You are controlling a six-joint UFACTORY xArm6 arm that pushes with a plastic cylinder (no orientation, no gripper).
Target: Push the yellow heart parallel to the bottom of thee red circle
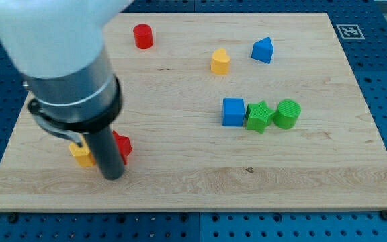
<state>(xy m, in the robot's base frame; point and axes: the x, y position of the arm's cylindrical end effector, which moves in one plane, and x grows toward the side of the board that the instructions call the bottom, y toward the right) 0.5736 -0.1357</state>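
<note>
The yellow heart (220, 62) lies near the view's top, right of centre. The red circle (143, 36) stands at the view's top, left of centre, well left of the heart and slightly higher. My tip (113, 177) rests on the board at the lower left, far from both. It sits just in front of a red block (122, 145) and right of a yellow block (81, 154), both partly hidden by the rod and arm.
A blue triangular block (263, 50) sits right of the heart. A blue cube (233, 111), a green star (259, 116) and a green cylinder (287, 113) form a row at mid-right. The arm's large body (59, 60) covers the upper left.
</note>
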